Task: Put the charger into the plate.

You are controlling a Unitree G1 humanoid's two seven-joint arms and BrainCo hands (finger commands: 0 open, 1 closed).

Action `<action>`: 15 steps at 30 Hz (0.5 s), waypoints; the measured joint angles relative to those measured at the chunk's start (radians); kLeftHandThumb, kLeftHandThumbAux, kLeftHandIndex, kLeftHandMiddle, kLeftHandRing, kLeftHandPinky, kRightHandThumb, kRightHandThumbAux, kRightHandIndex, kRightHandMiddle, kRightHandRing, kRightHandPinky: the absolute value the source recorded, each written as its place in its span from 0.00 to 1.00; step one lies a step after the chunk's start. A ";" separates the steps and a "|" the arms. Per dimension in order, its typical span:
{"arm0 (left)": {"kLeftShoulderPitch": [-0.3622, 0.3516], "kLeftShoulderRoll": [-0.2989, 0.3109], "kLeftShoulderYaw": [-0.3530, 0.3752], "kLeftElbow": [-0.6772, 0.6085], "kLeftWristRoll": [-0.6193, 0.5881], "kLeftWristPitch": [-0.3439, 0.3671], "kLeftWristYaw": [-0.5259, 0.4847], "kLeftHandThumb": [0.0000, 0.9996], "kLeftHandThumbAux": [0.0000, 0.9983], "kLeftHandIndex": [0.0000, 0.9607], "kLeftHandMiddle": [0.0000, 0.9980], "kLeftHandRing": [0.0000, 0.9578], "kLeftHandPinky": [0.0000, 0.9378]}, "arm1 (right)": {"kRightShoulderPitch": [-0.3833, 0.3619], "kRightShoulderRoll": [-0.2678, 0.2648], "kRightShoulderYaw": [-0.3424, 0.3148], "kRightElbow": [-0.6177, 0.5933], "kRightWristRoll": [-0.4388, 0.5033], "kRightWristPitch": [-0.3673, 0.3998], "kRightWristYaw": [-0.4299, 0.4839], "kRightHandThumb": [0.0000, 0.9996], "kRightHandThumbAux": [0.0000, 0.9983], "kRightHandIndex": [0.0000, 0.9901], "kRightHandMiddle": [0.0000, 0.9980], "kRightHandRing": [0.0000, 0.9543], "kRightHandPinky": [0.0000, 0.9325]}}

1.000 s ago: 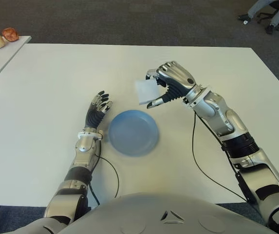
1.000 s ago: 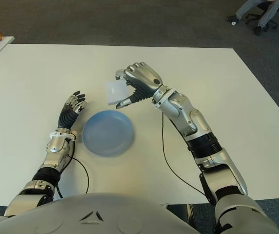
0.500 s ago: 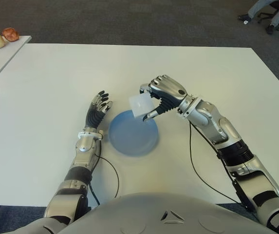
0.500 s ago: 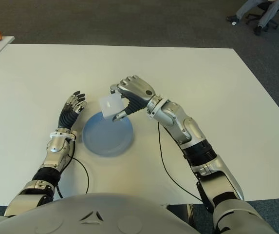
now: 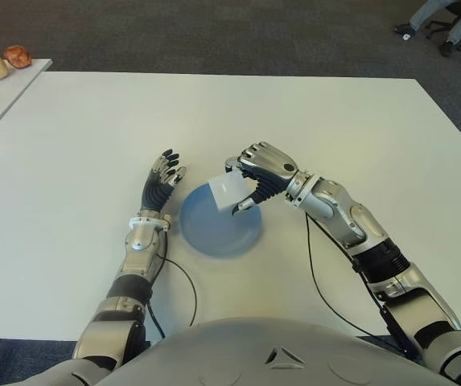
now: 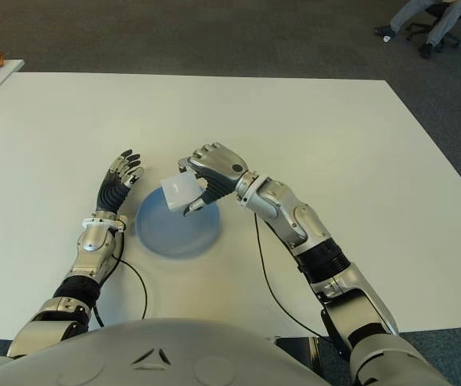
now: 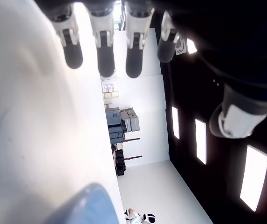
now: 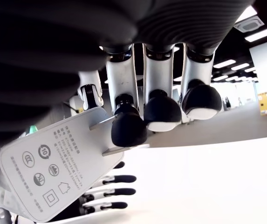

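Right hand (image 5: 256, 169) fingers curled round white charger (image 5: 228, 193), above blue plate (image 5: 214, 233); left hand (image 5: 162, 182) open beside plate.

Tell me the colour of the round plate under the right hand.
Light blue round plate, plain, no pattern; clearest in the left eye view.

The robot's right hand (image 5: 256, 173), silver with black finger pads, is held out above the middle of the white worktop (image 5: 69, 137), its arm reaching in from the near right corner with the elbow bent. Its fingers (image 8: 128, 127) are curled closed on the white square charger (image 5: 228, 191), pinching it against the thumb. The left hand (image 5: 161, 182) shows to the left of it, nearer the near edge, palm turned inward, with its fingers (image 7: 105, 60) straight, spread and empty, forearm running back toward the near edge.
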 measured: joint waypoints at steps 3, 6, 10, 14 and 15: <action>0.000 -0.001 0.000 -0.001 0.000 0.001 0.000 0.00 0.52 0.12 0.18 0.17 0.16 | 0.005 0.006 0.006 0.019 -0.012 -0.002 -0.013 0.74 0.71 0.45 0.87 0.91 0.95; 0.000 -0.002 0.000 -0.002 -0.001 0.003 0.000 0.00 0.52 0.12 0.17 0.17 0.17 | 0.007 0.012 0.013 0.037 -0.021 -0.006 -0.025 0.74 0.71 0.45 0.87 0.91 0.95; 0.001 -0.002 0.000 -0.003 -0.002 0.004 0.000 0.00 0.52 0.12 0.17 0.17 0.17 | 0.008 0.018 0.022 0.053 -0.031 -0.007 -0.035 0.74 0.71 0.45 0.87 0.91 0.95; 0.001 -0.003 0.000 -0.005 -0.002 0.004 0.000 0.00 0.53 0.12 0.18 0.17 0.18 | 0.008 0.027 0.025 0.068 -0.031 -0.007 -0.039 0.74 0.71 0.45 0.86 0.91 0.94; 0.002 -0.004 0.000 -0.006 -0.002 0.004 0.000 0.00 0.53 0.12 0.18 0.17 0.18 | 0.008 0.029 0.025 0.073 -0.029 -0.007 -0.039 0.74 0.71 0.45 0.86 0.90 0.93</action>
